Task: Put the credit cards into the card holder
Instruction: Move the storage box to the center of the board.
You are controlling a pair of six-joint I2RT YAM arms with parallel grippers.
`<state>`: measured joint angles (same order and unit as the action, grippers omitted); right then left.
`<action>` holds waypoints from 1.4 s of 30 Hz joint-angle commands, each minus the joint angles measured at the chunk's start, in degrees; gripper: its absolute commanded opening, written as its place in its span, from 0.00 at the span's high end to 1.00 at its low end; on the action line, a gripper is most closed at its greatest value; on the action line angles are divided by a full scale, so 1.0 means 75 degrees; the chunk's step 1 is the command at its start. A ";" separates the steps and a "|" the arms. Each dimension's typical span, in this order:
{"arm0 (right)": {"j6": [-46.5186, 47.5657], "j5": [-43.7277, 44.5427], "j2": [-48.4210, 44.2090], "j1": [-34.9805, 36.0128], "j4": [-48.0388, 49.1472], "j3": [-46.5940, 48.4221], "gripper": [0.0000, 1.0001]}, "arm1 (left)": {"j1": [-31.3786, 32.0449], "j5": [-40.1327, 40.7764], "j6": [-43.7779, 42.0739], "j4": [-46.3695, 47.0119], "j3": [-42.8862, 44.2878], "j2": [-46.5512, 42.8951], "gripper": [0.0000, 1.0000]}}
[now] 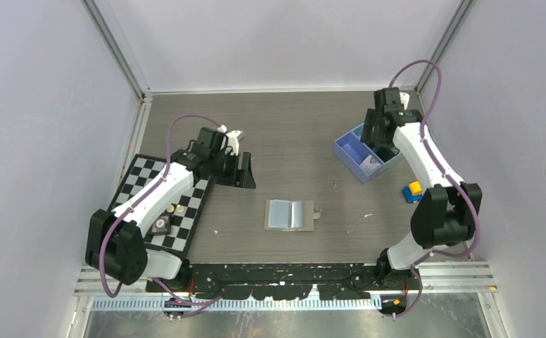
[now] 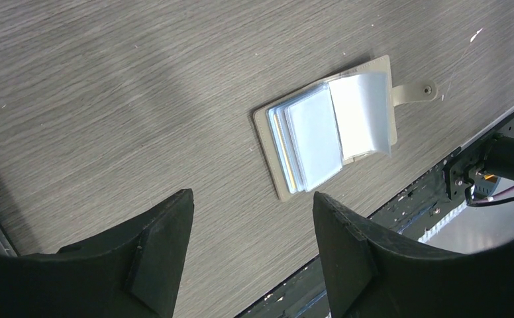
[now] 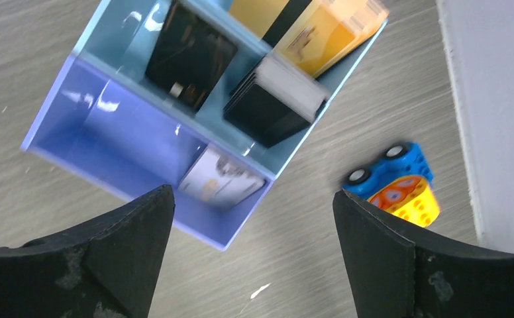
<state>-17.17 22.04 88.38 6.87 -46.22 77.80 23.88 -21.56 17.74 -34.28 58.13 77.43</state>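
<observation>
Card holder [image 1: 293, 213] is lying open and flat on the table [image 1: 291, 134], centred, closest to the arm bases. In the left wrist view its pale blue pockets are facing up and its snap tab [image 2: 413, 93] is sticking out sideways onto bare wood.

Checkered mat [image 1: 138, 184] is lying at the left edge, with a few small objects on it that are too small to identify.

Left gripper [image 2: 251, 245] is hovering beyond the mat's far corner, well apart from the holder, with jaws partly spread and nothing between them.

Toy car [image 3: 393, 182], blue and yellow, is sitting just beside the blue tray [image 3: 69, 142], on the right.

Credit cards [image 3: 274, 99] are sitting in the tray. A whitish card [image 3: 221, 179] is leaning in a corner of the large compartment. An orange card [image 3: 327, 30] is at the far end; which compartment, I cannot tell.

Right gripper [image 3: 251, 245] is hanging above the tray, farthest out, with jaws spread wide and gripping nothing.
</observation>
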 commanded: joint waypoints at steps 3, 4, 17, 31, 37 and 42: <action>0.0816 -0.0778 0.1212 -0.1618 -0.0087 0.1479 0.05 | -0.0031 0.0008 -0.0186 -0.0076 0.0202 -0.0070 0.31; 0.0816 -0.0993 0.1429 -0.1870 -0.0078 0.1698 0.05 | -0.0031 0.0025 -0.0204 -0.0103 0.0222 -0.0041 0.31; 0.0176 -0.4402 0.3665 -0.3845 0.0709 0.3305 0.09 | -0.0043 -0.0002 -0.0255 -0.0154 0.0252 0.0064 0.31; -0.0827 -0.6373 0.2950 -0.3797 0.2259 0.1125 0.16 | -0.0043 -0.0060 -0.0256 -0.0164 0.0238 0.0030 0.31; -0.0783 -0.6171 0.2125 -0.3344 0.2451 -0.0034 0.18 | -0.0043 -0.0128 -0.0245 -0.0164 0.0242 0.0102 0.31; -0.1329 -0.5058 0.1076 -0.2560 0.2440 -0.1066 0.19 | -0.0043 -0.0138 -0.0244 -0.0186 0.0253 0.0162 0.31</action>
<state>-23.29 -20.58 104.81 -17.12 -28.05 74.08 23.88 -21.63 17.04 -35.51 58.15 78.30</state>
